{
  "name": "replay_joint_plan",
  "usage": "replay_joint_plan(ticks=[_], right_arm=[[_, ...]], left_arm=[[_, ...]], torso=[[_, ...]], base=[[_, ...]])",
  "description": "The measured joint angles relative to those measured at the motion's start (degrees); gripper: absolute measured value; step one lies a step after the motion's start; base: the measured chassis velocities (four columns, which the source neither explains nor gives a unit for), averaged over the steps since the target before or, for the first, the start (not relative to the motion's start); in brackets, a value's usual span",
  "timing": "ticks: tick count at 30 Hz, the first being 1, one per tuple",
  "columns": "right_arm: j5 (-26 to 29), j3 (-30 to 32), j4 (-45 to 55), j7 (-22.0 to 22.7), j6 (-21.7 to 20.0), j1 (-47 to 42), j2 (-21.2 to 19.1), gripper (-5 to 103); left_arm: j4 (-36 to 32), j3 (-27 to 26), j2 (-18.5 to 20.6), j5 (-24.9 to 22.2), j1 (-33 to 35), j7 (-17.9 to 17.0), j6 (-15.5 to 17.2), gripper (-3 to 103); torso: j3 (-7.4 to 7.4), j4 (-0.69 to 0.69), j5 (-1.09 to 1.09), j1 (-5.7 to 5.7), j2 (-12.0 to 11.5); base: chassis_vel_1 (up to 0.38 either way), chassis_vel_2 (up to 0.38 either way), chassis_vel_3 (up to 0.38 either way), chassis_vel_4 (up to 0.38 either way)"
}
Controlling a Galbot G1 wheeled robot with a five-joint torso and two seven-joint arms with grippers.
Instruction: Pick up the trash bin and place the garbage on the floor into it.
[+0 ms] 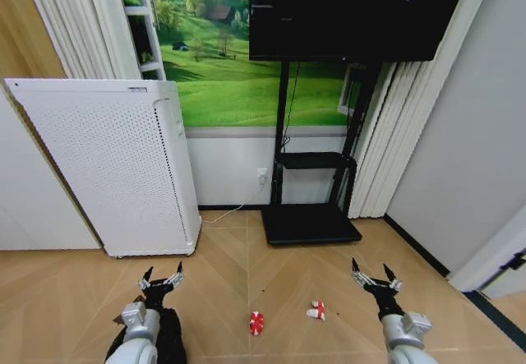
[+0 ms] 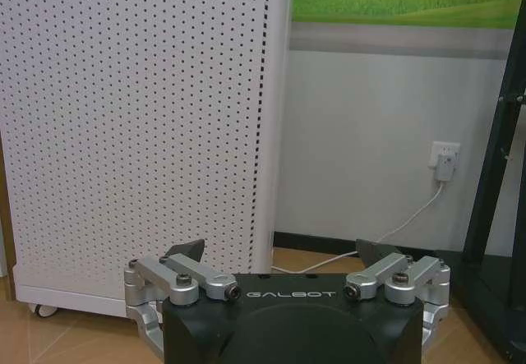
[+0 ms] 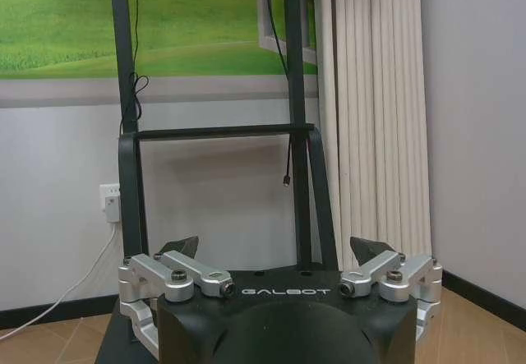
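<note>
On the wooden floor lie two pieces of garbage: a red can-like piece (image 1: pixel 256 323) and a red-and-white wrapper (image 1: pixel 316 310). A black glossy shape, the trash bin (image 1: pixel 173 336), sits low at the frame's bottom, mostly hidden under my left arm. My left gripper (image 1: pixel 162 278) hovers open just above and beyond it, holding nothing. My right gripper (image 1: pixel 371 277) is open too, to the right of the wrapper. In the left wrist view the left gripper (image 2: pixel 283 253) faces the white appliance. The right gripper (image 3: pixel 278 247) faces the TV stand.
A tall white perforated appliance (image 1: pixel 123 167) stands at left against the wall. A black TV stand (image 1: pixel 311 216) with a screen (image 1: pixel 353 11) is ahead, its base on the floor. A white cable (image 1: pixel 230 212) runs from the outlet (image 2: pixel 445 160). Curtains (image 1: pixel 394 142) hang at right.
</note>
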Motion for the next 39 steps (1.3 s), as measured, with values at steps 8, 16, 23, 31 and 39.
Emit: replay_joint_plan(ticks=[8, 16, 23, 31, 39], right_arm=[[-0.01, -0.03, -0.24, -0.02, 0.03, 0.07, 0.02, 100], [0.0, -0.01, -0.61, -0.04, 0.09, 0.23, -0.02, 100], [0.0, -0.14, -0.99, -0.07, 0.22, 0.4, -0.01, 100], [1.01, 0.29, -1.01, 0.16, 0.25, -0.11, -1.17, 100], [2.72, 0.95, -0.62, 0.41, 0.48, -1.04, -2.57, 100]], left_arm=[[0.3, 0.13, -0.12, 0.39, -0.15, -0.05, 0.0, 100], [0.77, 0.33, -0.24, 0.79, -0.35, -0.06, -0.07, 100], [1.67, 0.23, -0.23, 1.72, -0.69, -0.7, -0.71, 100], [-5.62, -3.86, 5.61, 5.83, 5.13, -5.09, 0.46, 100], [-13.0, -18.25, 13.17, -2.4, 19.82, -13.17, 7.03, 100]], torso=[[-1.8, 0.0, 0.0, -0.59, -2.39], [-3.69, 0.0, 0.0, -1.05, -4.73], [-4.77, 0.0, 0.0, -1.4, -6.16], [-4.66, 0.0, 0.0, -1.42, -6.07], [-4.53, 0.02, 0.01, -1.39, -5.87]], base=[[0.0, 0.0, 0.0, 0.0], [0.0, 0.0, 0.0, 0.0], [0.0, 0.0, 0.0, 0.0], [0.0, 0.0, 0.0, 0.0], [0.0, 0.0, 0.0, 0.0]])
